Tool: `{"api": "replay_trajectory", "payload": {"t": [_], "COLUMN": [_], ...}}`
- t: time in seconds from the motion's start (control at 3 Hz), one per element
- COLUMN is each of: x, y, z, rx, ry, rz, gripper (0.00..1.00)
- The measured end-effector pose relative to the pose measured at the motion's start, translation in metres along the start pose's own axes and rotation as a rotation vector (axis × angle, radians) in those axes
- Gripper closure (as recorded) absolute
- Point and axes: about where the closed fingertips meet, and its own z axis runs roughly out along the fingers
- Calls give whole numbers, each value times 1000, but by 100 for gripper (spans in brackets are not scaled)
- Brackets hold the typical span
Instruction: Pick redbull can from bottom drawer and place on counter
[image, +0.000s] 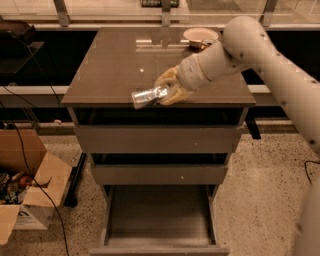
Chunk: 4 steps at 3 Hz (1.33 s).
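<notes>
My gripper (169, 89) is shut on the redbull can (146, 96), a slim silvery can with a pinched middle. It holds the can on its side above the front edge of the counter (115, 65), a glossy grey-brown top slab. The can's free end points left. The bottom drawer (159, 216) is pulled out below and shows a bare grey floor. My arm comes in from the upper right and hides the back right part of the counter.
A pale bowl (200, 36) sits at the counter's back right, partly behind my arm. The two upper drawers (157, 139) are shut. An open cardboard box (27, 187) stands on the floor at the left, with cables beside it.
</notes>
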Motion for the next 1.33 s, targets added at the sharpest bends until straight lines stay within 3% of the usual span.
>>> {"api": "replay_trajectory", "payload": {"t": [0.33, 0.67, 1.0, 1.33], "x": [10, 14, 13, 12], "y": [-24, -35, -42, -91], "z": [18, 31, 34, 20], "rx": [-21, -28, -17, 113], "ry": [-2, -17, -25, -45], "rz": [-9, -6, 4, 16], "gripper": [100, 100, 73, 50]}}
